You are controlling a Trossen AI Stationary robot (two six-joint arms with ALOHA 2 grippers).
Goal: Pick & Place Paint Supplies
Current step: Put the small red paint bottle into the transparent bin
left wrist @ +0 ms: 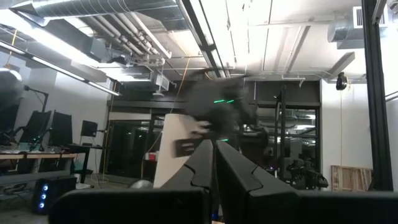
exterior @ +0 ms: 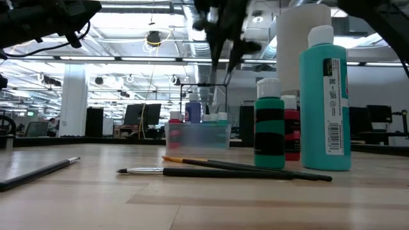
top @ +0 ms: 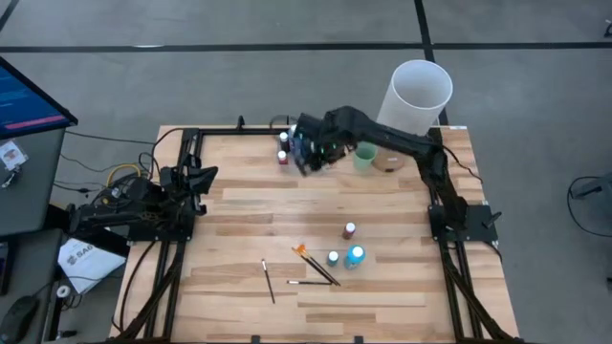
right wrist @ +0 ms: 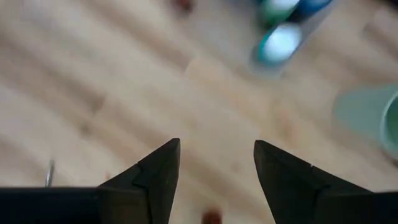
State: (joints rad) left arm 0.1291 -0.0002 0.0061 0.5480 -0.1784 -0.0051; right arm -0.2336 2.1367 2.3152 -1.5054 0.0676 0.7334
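Hovering, jaws spread and empty, right gripper (top: 308, 153) beside what looks like a clear bin (exterior: 197, 135); left gripper (top: 203, 179) pressed shut, parked.

Stood at the far right corner of the wooden surface (top: 239, 205): a tall white cylinder (top: 419, 96), upright and open at the top. Sat just beside its base: a pale green cup (top: 364, 156). Showed at the left edge, off the surface: a lit monitor (top: 24, 100).

Bottles (top: 355, 255), brushes (top: 316, 265) on wood
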